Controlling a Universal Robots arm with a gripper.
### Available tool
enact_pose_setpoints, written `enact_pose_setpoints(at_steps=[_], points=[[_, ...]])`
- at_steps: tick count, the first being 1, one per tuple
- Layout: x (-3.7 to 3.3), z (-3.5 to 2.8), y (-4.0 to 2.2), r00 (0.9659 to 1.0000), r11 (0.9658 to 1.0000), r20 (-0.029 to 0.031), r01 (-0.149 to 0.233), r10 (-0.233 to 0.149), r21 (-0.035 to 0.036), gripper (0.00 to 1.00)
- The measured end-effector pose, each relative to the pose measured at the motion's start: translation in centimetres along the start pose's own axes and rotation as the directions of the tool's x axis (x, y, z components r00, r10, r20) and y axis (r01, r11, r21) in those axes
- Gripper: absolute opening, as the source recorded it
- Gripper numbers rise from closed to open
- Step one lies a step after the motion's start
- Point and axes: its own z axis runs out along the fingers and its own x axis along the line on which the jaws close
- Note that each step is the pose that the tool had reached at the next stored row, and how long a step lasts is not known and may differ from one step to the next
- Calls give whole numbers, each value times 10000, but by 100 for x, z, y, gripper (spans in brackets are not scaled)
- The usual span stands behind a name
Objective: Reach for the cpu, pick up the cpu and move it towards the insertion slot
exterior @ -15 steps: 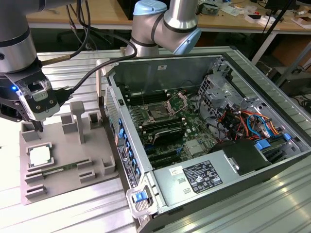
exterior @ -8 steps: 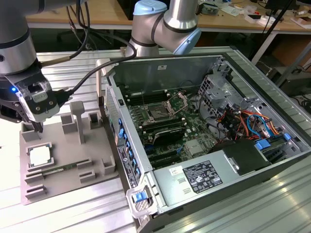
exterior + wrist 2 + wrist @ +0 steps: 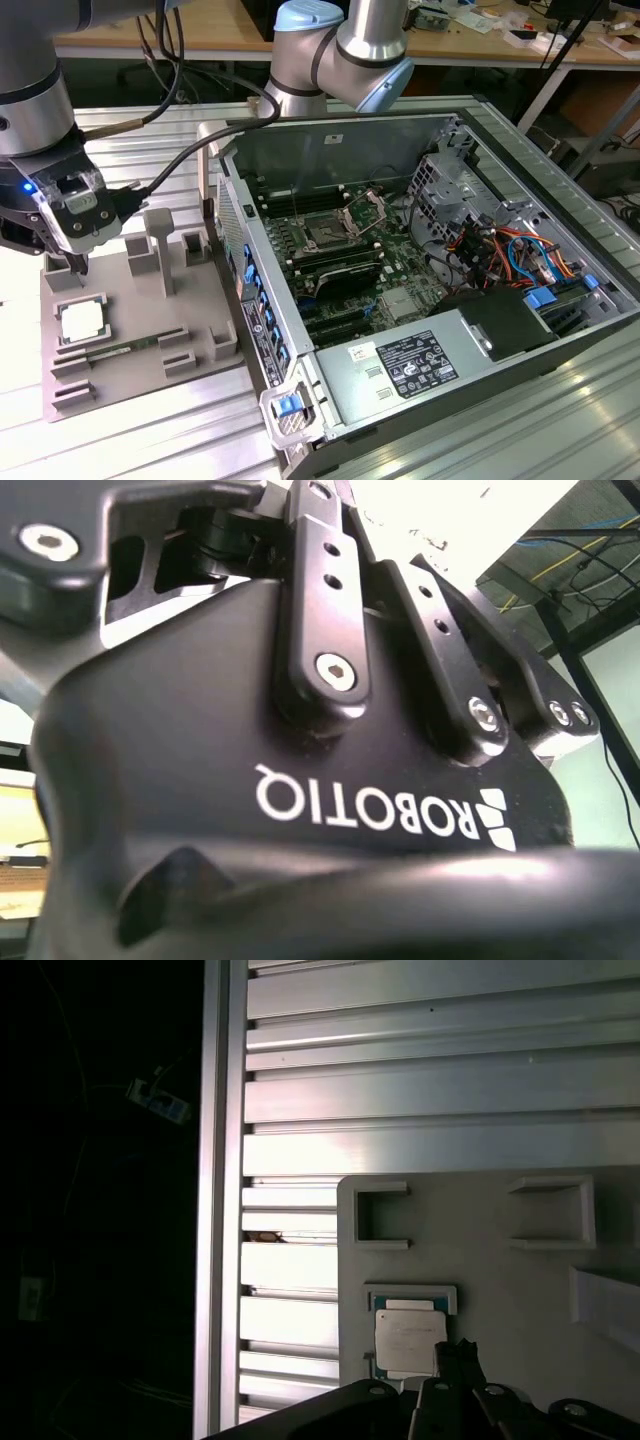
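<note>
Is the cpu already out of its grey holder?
No, in the exterior view the cpu lies flat in its recess on the grey holder, with the gripper close above the holder.

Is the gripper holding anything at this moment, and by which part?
Nothing is held. The gripper hangs just above the cpu, which lies flat in its recess on the grey fixture, not yet grasped.

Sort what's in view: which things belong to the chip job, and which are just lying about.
Job: gripper, chip on the grey tray, socket in the computer case.
Lying about: power supply, coloured cables, memory slots.
</note>
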Motion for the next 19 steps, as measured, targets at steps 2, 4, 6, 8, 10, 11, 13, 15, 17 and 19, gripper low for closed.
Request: enact_pose_setpoints(at_steps=[2, 4, 6, 8, 10, 11, 13, 15, 17, 19], points=[[2, 5, -1, 10000, 10000, 0, 0, 0, 0, 11], [3, 11, -1, 10000, 10000, 0, 1, -1, 0, 11], [5, 17, -2, 10000, 10000, 1, 1, -1, 0, 11], [7, 22, -3, 10000, 10000, 0, 2, -2, 0, 11], [9, 27, -4, 10000, 10000, 0, 2, -2, 0, 11], [10, 32, -4, 10000, 10000, 0, 2, -2, 0, 11], [12, 38, -5, 10000, 10000, 0, 3, -3, 0, 11], [14, 43, -6, 10000, 10000, 0, 3, -3, 0, 11], [15, 49, -7, 10000, 10000, 0, 4, -4, 0, 11], [17, 55, -8, 10000, 10000, 0, 4, -4, 0, 11]])
